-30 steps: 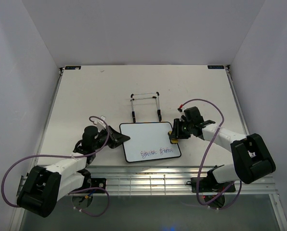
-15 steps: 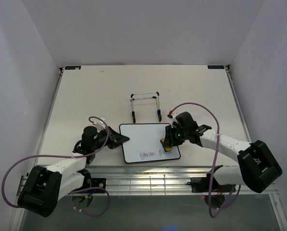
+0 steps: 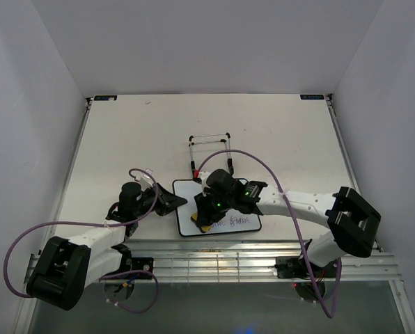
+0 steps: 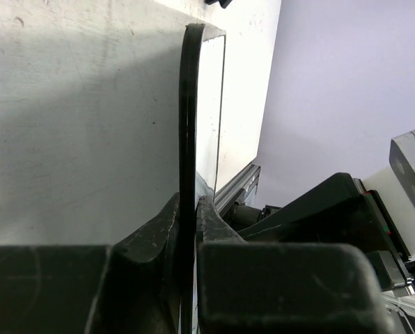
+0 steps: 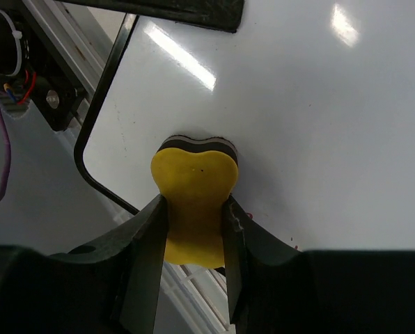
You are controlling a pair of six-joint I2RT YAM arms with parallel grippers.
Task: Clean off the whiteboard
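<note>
The whiteboard (image 3: 184,214) lies flat on the table in the top view, with purple and red writing (image 3: 237,222) along its near edge. My left gripper (image 3: 177,202) is shut on the board's left rim. The left wrist view shows that black rim (image 4: 189,104) edge-on, pinched between the fingers of my left gripper (image 4: 188,212). My right gripper (image 3: 207,217) is shut on a yellow eraser (image 3: 205,225) and hangs over the board's near left part. In the right wrist view the eraser (image 5: 193,195) presses on the white surface (image 5: 312,104) near a rounded corner, between the fingers of my right gripper (image 5: 193,219).
A thin black wire stand (image 3: 211,149) stands just behind the board. An aluminium rail (image 3: 214,254) runs along the table's near edge, close to the board. White walls enclose the table on three sides.
My right gripper has swept leftward with the eraser, from the board's right edge to its near left part. The left gripper and the board have stayed put.
</note>
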